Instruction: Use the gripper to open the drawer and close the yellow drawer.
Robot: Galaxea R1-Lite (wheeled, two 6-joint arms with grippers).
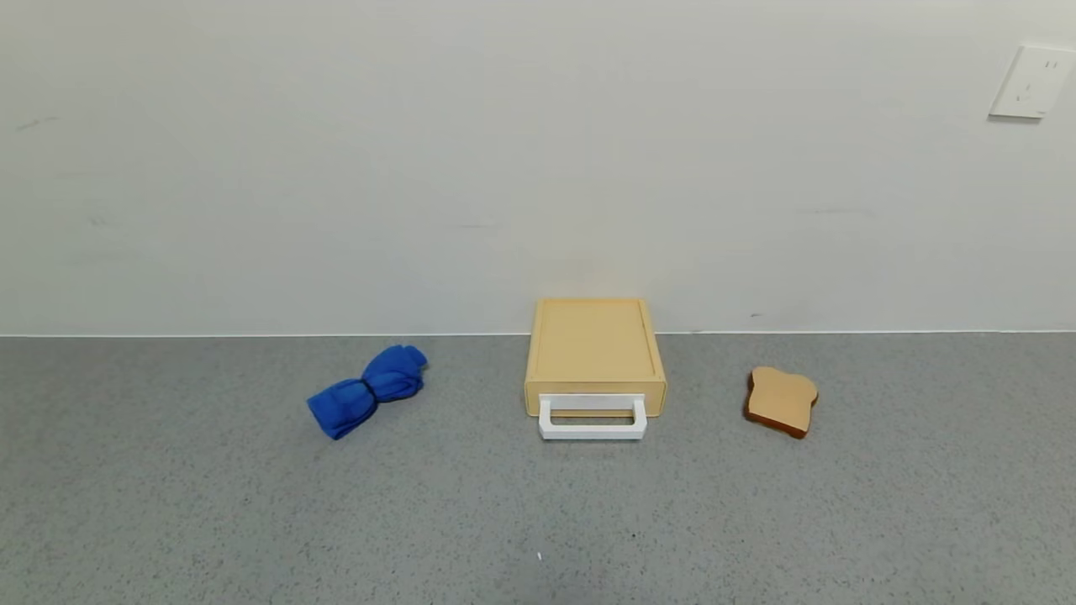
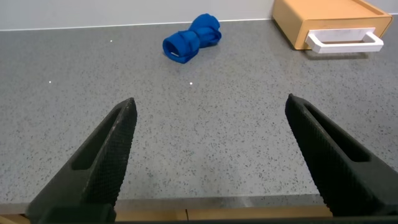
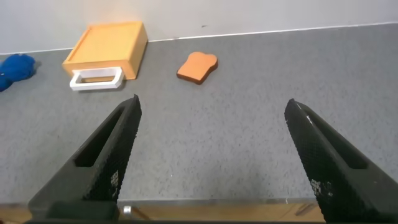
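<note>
The pale yellow drawer (image 1: 594, 349) stands against the back wall at the middle of the grey counter, shut, with its white loop handle (image 1: 593, 420) facing me. It also shows in the left wrist view (image 2: 329, 22) and the right wrist view (image 3: 107, 46). Neither arm shows in the head view. My left gripper (image 2: 211, 109) is open and empty, well above the counter's front edge, far from the drawer. My right gripper (image 3: 214, 109) is open and empty, also near the front edge.
A rolled blue cloth (image 1: 368, 389) lies left of the drawer. A tan toast slice (image 1: 782, 401) lies to its right. A wall socket (image 1: 1032, 81) is at the upper right. The counter's front edge (image 2: 211, 208) runs under both grippers.
</note>
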